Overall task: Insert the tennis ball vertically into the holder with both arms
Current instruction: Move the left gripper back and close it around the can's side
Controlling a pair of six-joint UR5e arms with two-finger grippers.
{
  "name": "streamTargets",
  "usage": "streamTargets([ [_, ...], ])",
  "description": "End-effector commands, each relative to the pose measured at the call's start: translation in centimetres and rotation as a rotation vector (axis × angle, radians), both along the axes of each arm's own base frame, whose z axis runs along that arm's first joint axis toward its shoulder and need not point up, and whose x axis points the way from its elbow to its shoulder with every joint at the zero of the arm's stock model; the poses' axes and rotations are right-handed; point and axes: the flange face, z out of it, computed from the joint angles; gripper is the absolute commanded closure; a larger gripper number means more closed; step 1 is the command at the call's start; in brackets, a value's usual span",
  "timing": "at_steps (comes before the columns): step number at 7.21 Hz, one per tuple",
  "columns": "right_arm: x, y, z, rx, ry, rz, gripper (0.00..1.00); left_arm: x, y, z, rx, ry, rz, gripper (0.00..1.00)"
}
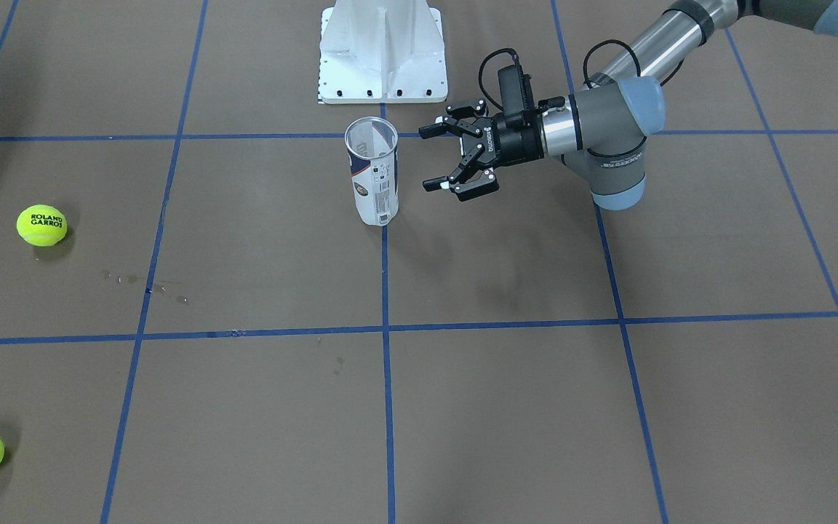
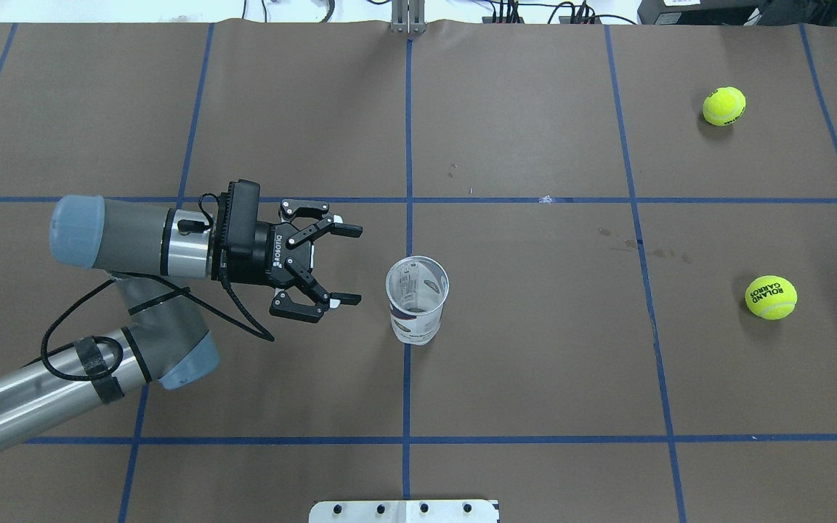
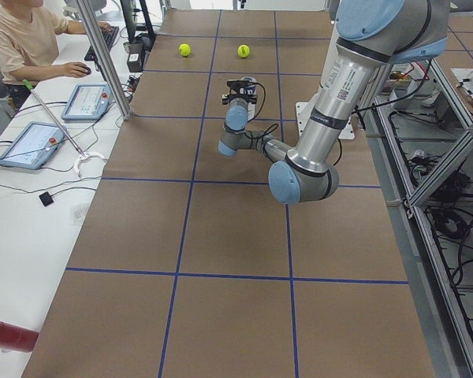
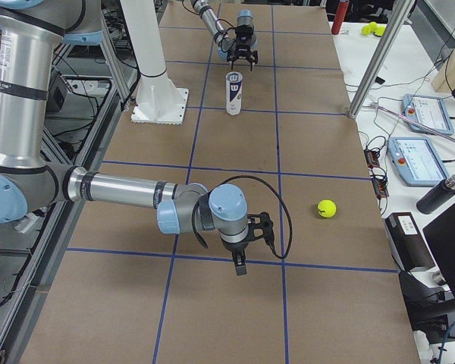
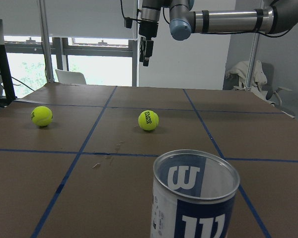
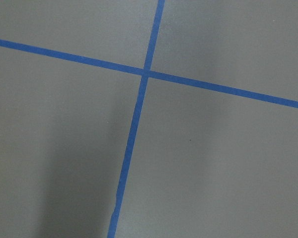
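Observation:
The holder (image 1: pixel 372 171), a clear can with a white and navy "W" label, stands upright with its mouth open near the table's middle (image 2: pixel 415 298). It fills the bottom of the left wrist view (image 5: pixel 194 198). My left gripper (image 1: pixel 428 159) is open and empty. It lies level, a short gap from the holder's side, with its jaws facing it (image 2: pixel 352 264). Two tennis balls (image 2: pixel 724 106) (image 2: pixel 771 296) lie far off on my right. My right gripper (image 4: pixel 240 265) hangs pointing down over the table's right part, away from both balls. It is open.
The white pedestal base (image 1: pixel 382 51) stands just behind the holder on the robot's side. Blue tape lines (image 6: pixel 144 74) grid the brown table. An operator (image 3: pixel 24 47) sits at a side desk with tablets.

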Motion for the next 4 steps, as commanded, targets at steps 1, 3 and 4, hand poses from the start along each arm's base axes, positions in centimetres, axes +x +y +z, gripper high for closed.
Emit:
streamTargets([
  [1, 0.0, 0.0, 0.0, 0.0, 0.0, 0.0, 0.0, 2.6, 2.0, -0.2, 0.002, 0.007, -0.038, 0.01],
  [3, 0.0, 0.0, 0.0, 0.0, 0.0, 0.0, 0.0, 3.7, 3.1, -0.2, 0.013, 0.001, -0.038, 0.01],
  [4, 0.0, 0.0, 0.0, 0.0, 0.0, 0.0, 0.0, 4.4, 3.6, -0.3, 0.002, -0.003, -0.043, 0.01],
])
